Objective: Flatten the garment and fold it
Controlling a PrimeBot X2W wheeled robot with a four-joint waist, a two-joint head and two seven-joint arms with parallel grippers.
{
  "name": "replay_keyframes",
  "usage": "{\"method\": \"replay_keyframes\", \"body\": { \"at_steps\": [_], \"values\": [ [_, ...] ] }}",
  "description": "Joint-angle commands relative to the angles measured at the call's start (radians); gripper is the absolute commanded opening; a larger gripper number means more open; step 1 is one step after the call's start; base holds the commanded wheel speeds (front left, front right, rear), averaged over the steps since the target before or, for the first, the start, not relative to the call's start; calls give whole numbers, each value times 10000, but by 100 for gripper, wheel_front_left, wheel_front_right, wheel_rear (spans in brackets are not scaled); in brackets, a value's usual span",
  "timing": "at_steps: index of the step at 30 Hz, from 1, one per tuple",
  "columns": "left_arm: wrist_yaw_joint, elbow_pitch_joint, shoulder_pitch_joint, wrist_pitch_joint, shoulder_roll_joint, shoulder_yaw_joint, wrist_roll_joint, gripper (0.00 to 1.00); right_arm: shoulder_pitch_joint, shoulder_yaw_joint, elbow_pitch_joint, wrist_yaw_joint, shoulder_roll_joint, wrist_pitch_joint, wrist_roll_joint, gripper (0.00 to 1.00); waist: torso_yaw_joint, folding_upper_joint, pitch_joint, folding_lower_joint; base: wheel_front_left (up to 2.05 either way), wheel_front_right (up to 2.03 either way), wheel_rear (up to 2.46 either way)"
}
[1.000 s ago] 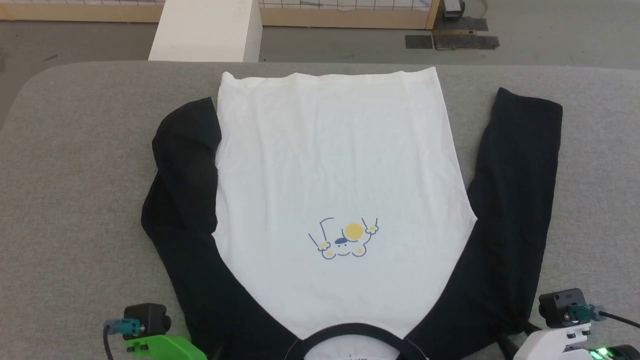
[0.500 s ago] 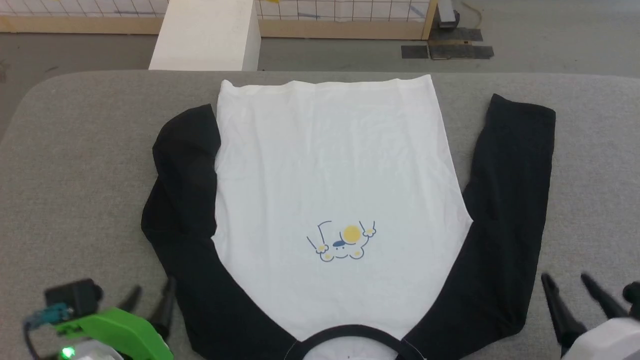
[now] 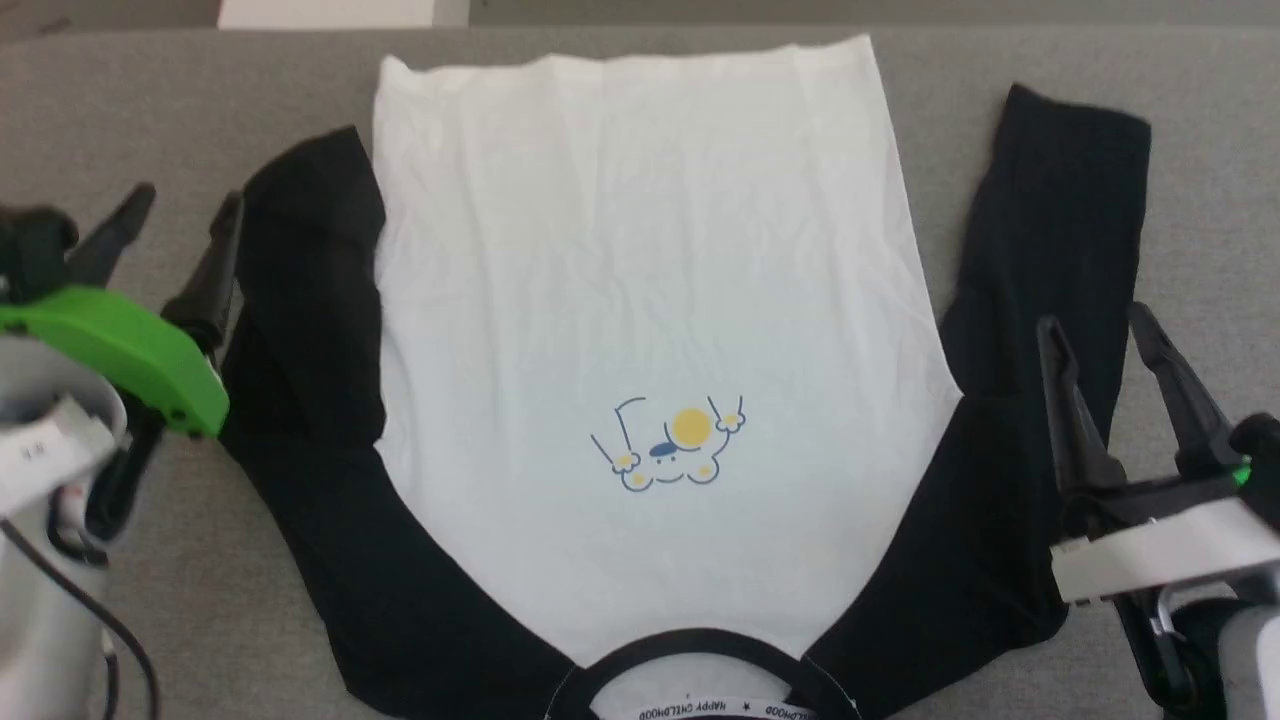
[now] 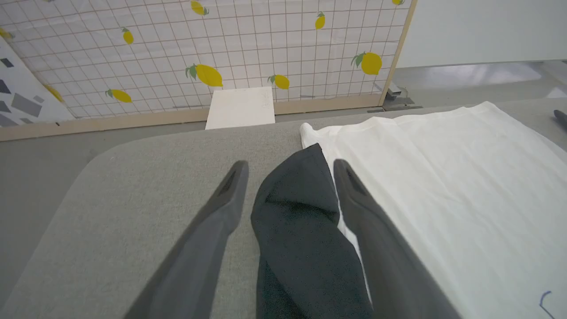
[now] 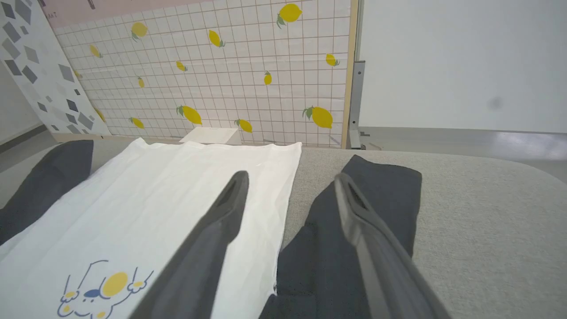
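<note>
Notes the garment's point(image 3: 640, 250) neckband point(image 3: 700, 642) and lettered neck tape point(image 3: 715, 709) cut off by the head view's lower edge, wording partly legible.

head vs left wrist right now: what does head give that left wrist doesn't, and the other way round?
Head view, not left wrist view: the black neckband with its lettered neck tape, and the whole cartoon print.
Left wrist view, not head view: the lemon-print grid panel behind the table.
Both: the garment, white body flat, and the open left end effector at its left sleeve, on the grey table.
</note>
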Motion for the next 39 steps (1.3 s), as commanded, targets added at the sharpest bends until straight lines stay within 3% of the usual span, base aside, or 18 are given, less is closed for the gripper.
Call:
{"method": "replay_keyframes", "body": {
  "at_steps": [1, 8, 14, 19, 32, 39],
  "values": [
    [-144, 214, -539, 235, 204, -185, 29, 100, -269, 100, 107, -15, 15, -143, -38, 100, -384, 0, 942, -1, 0, 0, 0],
    [-424, 1079, -2871, 2174, 1501, -993, -989, 100, -1088, 539, 439, -15, -42, -425, -182, 100, -862, 0, 1911, -1, 0, 0, 0],
    [-437, 1394, -3955, 3692, 2187, -1499, -1604, 100, -1496, 783, 529, -15, -52, -572, -166, 100, -1208, 0, 2363, -1, 0, 0, 0],
    [-267, 1797, -4235, 4343, 2247, -1467, -1930, 100, -1674, 888, 441, -15, 47, -720, -162, 100, -1432, 0, 2517, -1, 0, 0, 0],
    [840, 1821, -3516, 6427, 2461, -1572, -2524, 100, -1607, 759, 391, -15, 154, -822, -107, 100, -1579, 0, 2523, -1, 0, 0, 0],
    [1173, 1516, -3069, 6609, 2548, -1591, -2541, 100, -1541, 818, 391, -15, 165, -698, -114, 100, -1481, 0, 2280, -1, 0, 0, 0]
  ]
}}
